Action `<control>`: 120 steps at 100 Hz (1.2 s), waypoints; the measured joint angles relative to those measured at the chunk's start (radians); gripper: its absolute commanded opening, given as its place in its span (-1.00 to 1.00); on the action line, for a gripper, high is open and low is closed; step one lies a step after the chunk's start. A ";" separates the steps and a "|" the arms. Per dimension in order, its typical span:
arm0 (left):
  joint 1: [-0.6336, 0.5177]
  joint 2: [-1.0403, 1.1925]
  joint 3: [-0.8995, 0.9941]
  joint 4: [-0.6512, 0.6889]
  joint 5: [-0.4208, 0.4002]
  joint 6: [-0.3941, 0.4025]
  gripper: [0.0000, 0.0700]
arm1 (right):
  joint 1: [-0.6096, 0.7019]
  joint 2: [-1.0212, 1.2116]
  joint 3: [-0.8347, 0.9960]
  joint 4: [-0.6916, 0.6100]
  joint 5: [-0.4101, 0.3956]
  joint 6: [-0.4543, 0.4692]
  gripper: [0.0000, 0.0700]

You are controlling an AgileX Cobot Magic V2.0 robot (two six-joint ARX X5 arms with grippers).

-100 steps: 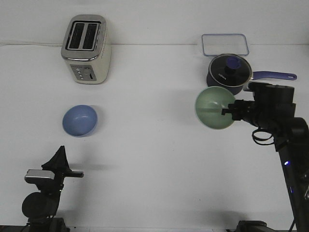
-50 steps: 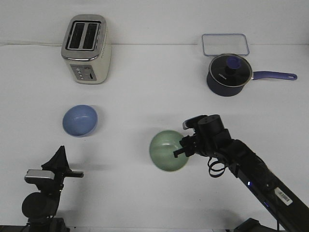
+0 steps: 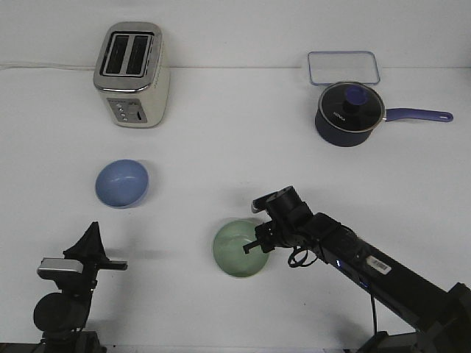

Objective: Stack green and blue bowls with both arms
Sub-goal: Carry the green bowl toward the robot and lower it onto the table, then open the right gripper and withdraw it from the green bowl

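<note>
The pale green bowl (image 3: 234, 250) sits low at the middle of the white table (image 3: 221, 132), open side up. My right gripper (image 3: 257, 245) reaches in from the right and is shut on the bowl's right rim. The periwinkle blue bowl (image 3: 121, 183) stands upright on the table at the left, apart from both arms. My left gripper (image 3: 93, 226) is parked at the front left below the blue bowl. It points about level toward the back of the table with its fingers together and holds nothing.
A cream toaster (image 3: 132, 74) stands at the back left. A dark navy saucepan (image 3: 349, 112) with a glass lid and a long blue handle stands at the back right. A clear rectangular container (image 3: 343, 68) lies behind it.
My right arm has swung the green bowl from beside the saucepan down and left to the table's front middle. The bowl has turned from tilted to open side up. The left arm has not moved.
</note>
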 measured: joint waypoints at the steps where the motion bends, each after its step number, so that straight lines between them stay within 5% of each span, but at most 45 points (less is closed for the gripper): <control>1: 0.000 0.000 0.000 0.000 0.000 0.000 -0.96 | 0.000 0.001 0.000 0.000 0.000 0.000 -0.94; 13: 0.000 0.000 0.000 0.000 0.000 0.000 -0.96 | 0.000 0.002 0.000 0.003 -0.002 0.000 -0.36; 25: 0.000 0.000 0.000 0.000 0.000 0.000 -0.96 | -0.008 -0.002 0.000 -0.004 -0.005 -0.002 -0.15; 68: 0.000 0.000 0.000 0.000 0.000 -0.008 -0.96 | -0.150 -0.335 0.002 0.106 0.002 -0.122 -0.15; 92: 0.000 0.000 0.000 0.000 0.000 -0.186 -0.96 | -0.204 -0.544 -0.033 0.187 0.099 -0.209 -0.24; 120: 0.000 0.000 0.000 0.001 0.000 -0.324 -0.97 | -0.225 -0.794 -0.363 0.376 0.124 -0.206 -0.24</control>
